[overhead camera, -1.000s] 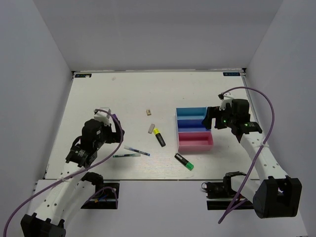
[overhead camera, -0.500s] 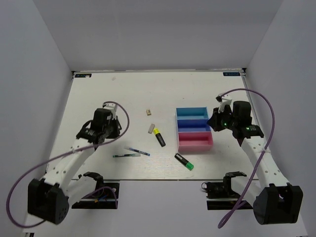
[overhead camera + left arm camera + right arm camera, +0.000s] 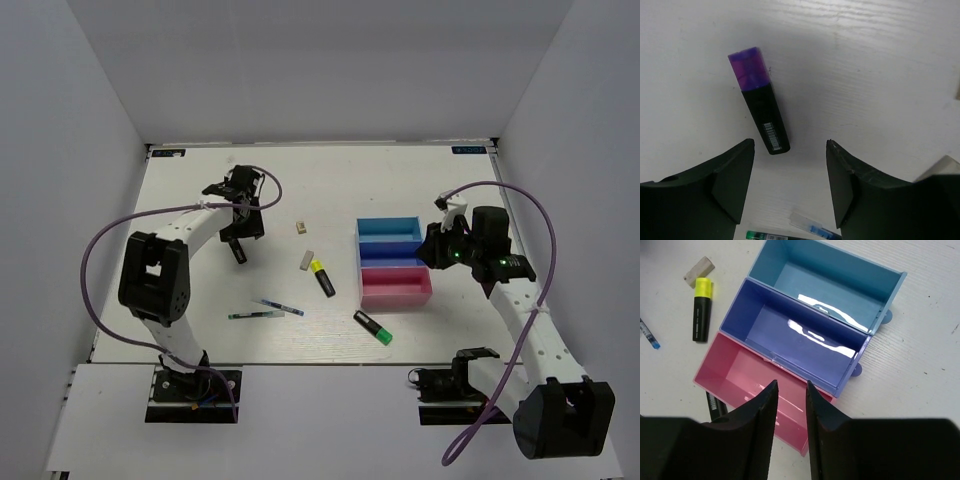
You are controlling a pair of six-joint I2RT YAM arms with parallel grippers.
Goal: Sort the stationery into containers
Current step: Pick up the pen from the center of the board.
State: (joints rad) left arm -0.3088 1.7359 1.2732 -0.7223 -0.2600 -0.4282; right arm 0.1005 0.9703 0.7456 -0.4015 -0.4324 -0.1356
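The trays were glossy moulded plastic, three shallow boxes joined in a row: light blue tray (image 3: 812, 286), dark blue tray (image 3: 775, 327), pink tray (image 3: 737, 371). They sat on a white table (image 3: 875, 70) with a wood-grain texture.

The left arm stretched forward over the left part of the table. The left gripper (image 3: 789, 145) had its chunky matte black fingers spread wide. A black purple-capped highlighter (image 3: 760, 107) lay flat with its butt end just between the tips, touching neither.

The right gripper (image 3: 789, 387) hung over the pink tray's edge with its fingers nearly pressed together, a slim gap and nothing in it.

The rest lay loose left or in front of the trays:
- yellow-capped highlighter (image 3: 701, 315)
- grey eraser (image 3: 699, 271)
- green-capped highlighter (image 3: 372, 327)
- tan block (image 3: 300, 227)
- two thin pens (image 3: 268, 309)
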